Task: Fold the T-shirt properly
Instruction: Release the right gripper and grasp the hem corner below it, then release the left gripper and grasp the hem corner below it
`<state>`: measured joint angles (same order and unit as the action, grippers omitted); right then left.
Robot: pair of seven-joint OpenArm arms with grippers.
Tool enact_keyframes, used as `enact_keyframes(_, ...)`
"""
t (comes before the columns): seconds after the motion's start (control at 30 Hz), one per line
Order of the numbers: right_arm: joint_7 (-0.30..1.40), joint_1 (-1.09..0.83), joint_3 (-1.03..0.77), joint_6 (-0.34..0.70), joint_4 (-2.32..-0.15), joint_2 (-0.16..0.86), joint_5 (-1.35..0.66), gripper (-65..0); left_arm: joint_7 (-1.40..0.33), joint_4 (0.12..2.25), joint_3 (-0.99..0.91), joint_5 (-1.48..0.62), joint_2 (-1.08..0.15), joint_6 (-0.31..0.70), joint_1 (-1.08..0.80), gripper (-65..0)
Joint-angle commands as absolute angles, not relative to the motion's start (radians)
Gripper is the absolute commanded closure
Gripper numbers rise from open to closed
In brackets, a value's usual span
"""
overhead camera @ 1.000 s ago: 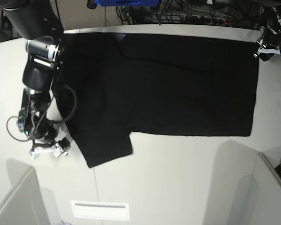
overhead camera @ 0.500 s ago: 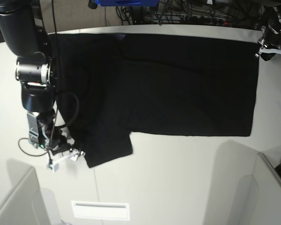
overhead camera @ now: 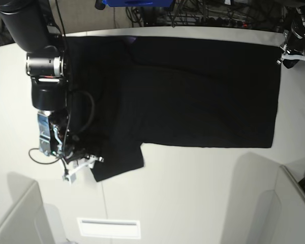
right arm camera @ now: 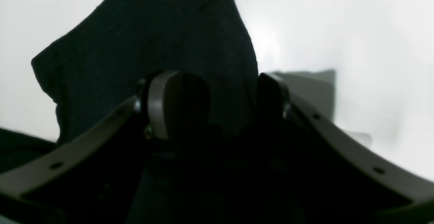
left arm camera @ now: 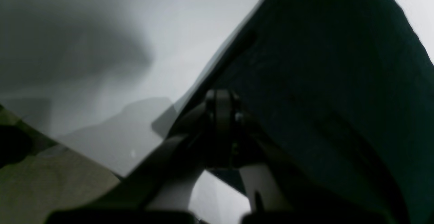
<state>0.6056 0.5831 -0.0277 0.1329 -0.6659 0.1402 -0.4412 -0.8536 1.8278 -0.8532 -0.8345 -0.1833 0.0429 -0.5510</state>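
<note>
The black T-shirt [overhead camera: 193,91] lies spread flat on the white table [overhead camera: 193,203], plain side up, with one sleeve pointing to the front left. My right gripper [overhead camera: 84,161] is at that sleeve's lower corner. In the right wrist view the gripper [right arm camera: 217,98] is open, with the black cloth [right arm camera: 152,31] between its fingers [right arm camera: 162,105]. My left gripper [overhead camera: 283,52] is above the shirt's far right corner. In the left wrist view it [left arm camera: 218,105] is shut well above the cloth, pinching nothing. No print shows.
Grey partitions stand at the front left [overhead camera: 15,218] and front right [overhead camera: 295,203]. A white slot plate [overhead camera: 108,227] lies near the front edge. Cables and a blue object [overhead camera: 137,2] sit behind the table.
My right arm has swung right and toward the front, bringing its gripper from beside the shirt onto the sleeve's lower corner. The left gripper and the shirt have not moved.
</note>
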Motion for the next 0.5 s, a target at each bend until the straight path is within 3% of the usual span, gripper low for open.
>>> enact_keyframes(0.0, 0.628, 0.599, -0.027, 0.134, -0.671, 0.148, -0.437, -31.8, -0.835, 1.840, -0.862, -0.839, -0.197, 0.047, -0.558, 0.0)
enact_keyframes(0.07, 0.628, 0.595, -0.027, 0.134, -0.671, 0.150, -0.437, -27.8, -0.835, 1.840, -0.862, -0.839, -0.197, 0.047, -0.556, 0.0)
enact_keyframes(0.23, 0.593, 0.593, -0.025, 0.134, -0.676, 0.150, -0.435, -6.8, -0.835, 1.842, -0.862, -0.839, -0.197, 0.047, -0.556, 0.0)
enact_keyframes(0.3, 0.576, 0.591, -0.025, 0.134, -0.676, 0.151, -0.435, -1.7, -0.835, 1.840, -0.860, -0.837, -0.199, 0.047, -0.556, 0.0)
enact_keyframes(0.47, 0.550, 0.585, -0.033, 0.133, -0.677, 0.150, -0.435, 0.0, -0.835, 1.842, -0.855, -0.834, -0.200, 0.047, -0.545, 0.0)
